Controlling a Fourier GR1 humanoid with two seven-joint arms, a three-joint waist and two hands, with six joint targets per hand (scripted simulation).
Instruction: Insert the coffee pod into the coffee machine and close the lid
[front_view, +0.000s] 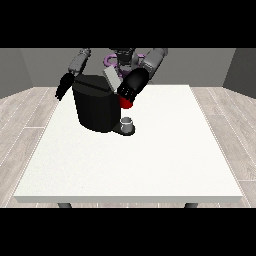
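Observation:
The black coffee machine (94, 107) stands on the white table (150, 160) at the back left. Its grey lid (112, 77) is tilted up above the top. The hand at the view's right (132, 86) hovers just right of the lid, directly over a red thing at the machine (127, 104). On the machine's low base sits a small grey thing (128, 123); I cannot tell it for the pod. The hand at the view's left (62, 86) hangs left of the machine near the table's back corner, fingers straight and holding nothing.
The table's front edge (130, 199) runs along the bottom. A wooden floor surrounds the table. The robot's torso (122, 57) rises behind the machine.

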